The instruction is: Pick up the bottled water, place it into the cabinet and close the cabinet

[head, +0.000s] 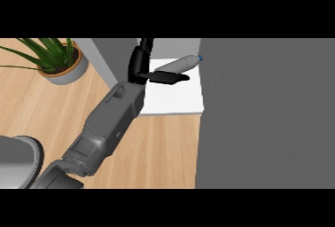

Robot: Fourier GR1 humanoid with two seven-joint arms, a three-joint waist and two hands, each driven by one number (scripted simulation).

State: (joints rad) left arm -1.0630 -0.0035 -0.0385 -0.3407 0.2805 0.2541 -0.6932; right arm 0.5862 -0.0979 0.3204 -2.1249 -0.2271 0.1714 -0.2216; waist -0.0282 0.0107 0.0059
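While the head view is the only view supplied, it shows the bottled water (181,64) lying tilted on the white cabinet shelf (175,99), its blue cap pointing toward the grey cabinet door (268,115) at that panel's upper left corner. One hand (149,71) reaches onto the same shelf on the side of the bottle away from the door; which arm it belongs to cannot be determined. Its thumb lies against the bottle's lower side while the fingers extend upward, so the hand reads as apart rather than clamped, though part of the contact is hidden. Away from the door, beyond the shelf, stands a potted plant (56,57).

Handling judgement: the bottle is probably light, smooth and slippery, with thin walls that yield. Grasp mid-body, never the cap.
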